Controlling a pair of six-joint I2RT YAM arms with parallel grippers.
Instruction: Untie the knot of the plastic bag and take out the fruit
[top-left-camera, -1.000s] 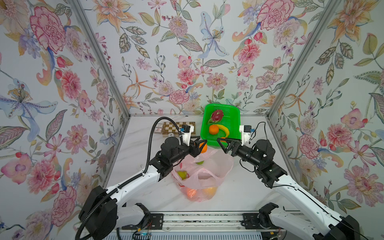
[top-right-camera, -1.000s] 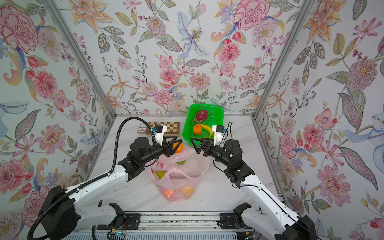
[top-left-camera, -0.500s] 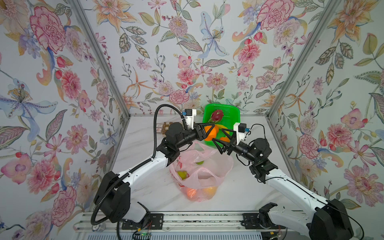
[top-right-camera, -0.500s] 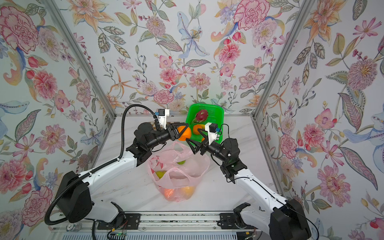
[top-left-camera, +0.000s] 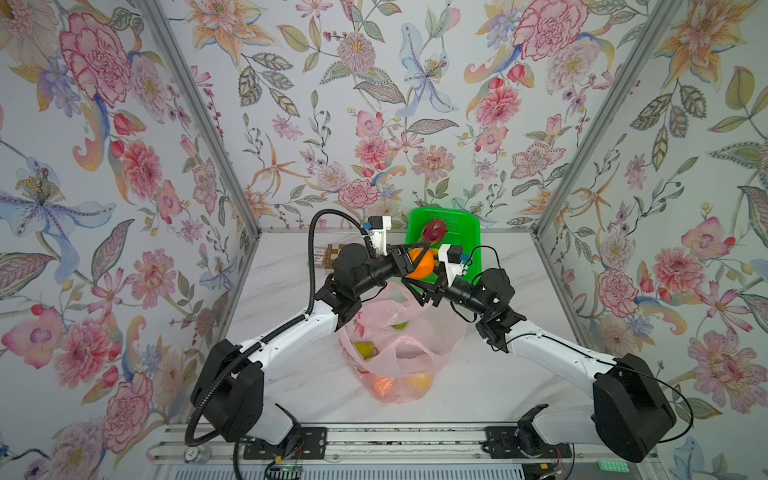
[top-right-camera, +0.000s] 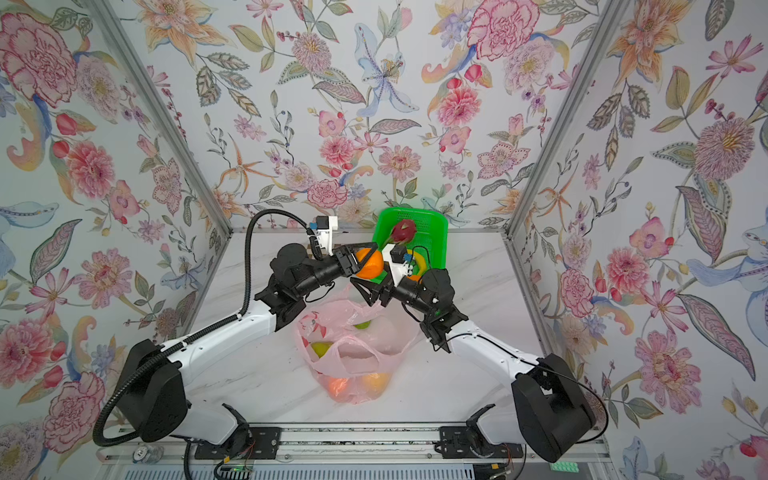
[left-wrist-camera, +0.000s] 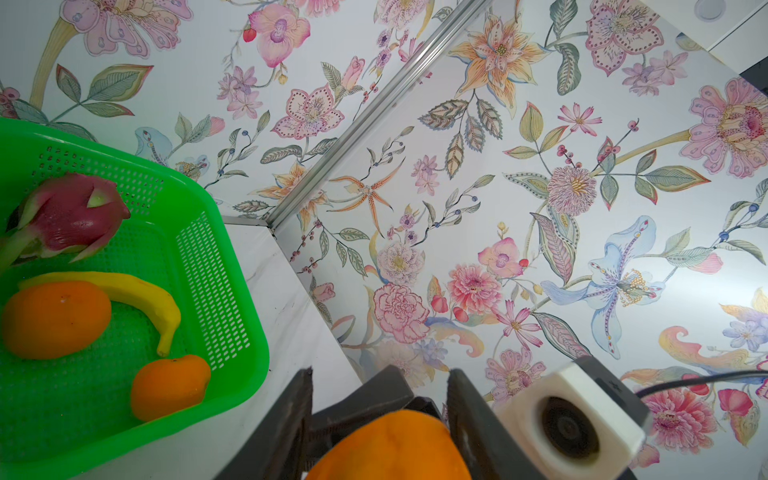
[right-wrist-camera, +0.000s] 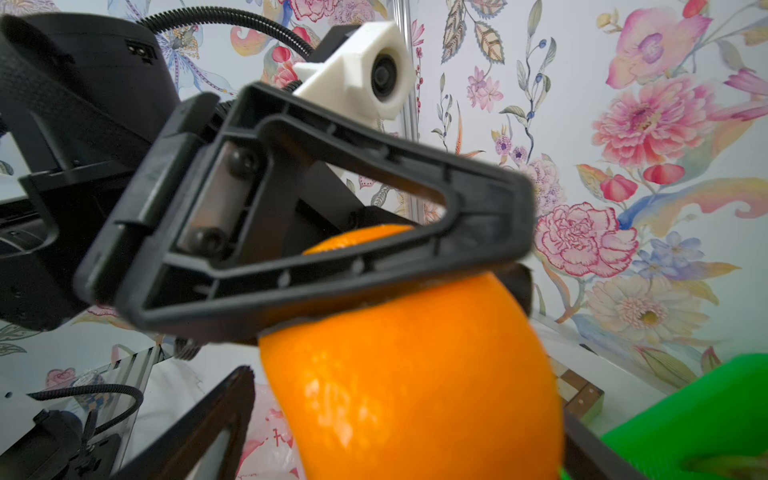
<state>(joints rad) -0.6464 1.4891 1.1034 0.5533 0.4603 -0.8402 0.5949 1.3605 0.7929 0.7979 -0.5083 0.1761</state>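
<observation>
We see the left end effector (top-right-camera: 366, 262) clamped on the held orange (top-left-camera: 419, 266), its jaws partway closed against the peel on two sides. The fruit is raised clear of the bench (top-left-camera: 478, 390).

The right end effector (top-left-camera: 420, 286) sits at 5 o'clock of the held orange with its jaws spread wide. In the right wrist view its fingers (right-wrist-camera: 208, 428) stand on either side of the fruit. A gap shows between the near finger and the peel, so we do not read that side as gripping.

The green basket (top-left-camera: 467, 249) stands at 1 o'clock of the held orange, against the back wall. The left wrist view shows what it holds:
- a dragon fruit (left-wrist-camera: 70, 220)
- a banana (left-wrist-camera: 124, 295)
- a large basket orange (left-wrist-camera: 54, 320)
- a small basket orange (left-wrist-camera: 170, 386)

The plastic bag (top-left-camera: 440, 336) lies on the bench at 6 o'clock of the held orange, its mouth gaping toward 12 o'clock. A slack handle loop (top-left-camera: 409, 345) is draped across it.

Through the pink film we make out more fruit:
- two green fruits (top-left-camera: 363, 349) in the upper half of the bag
- an orange bagged fruit (top-left-camera: 382, 384) at the 6 o'clock end
- a yellow bagged fruit (top-left-camera: 419, 380) beside it

A chequered board (top-left-camera: 328, 257) lies at 9 o'clock of the held orange, partly hidden by the left arm.
</observation>
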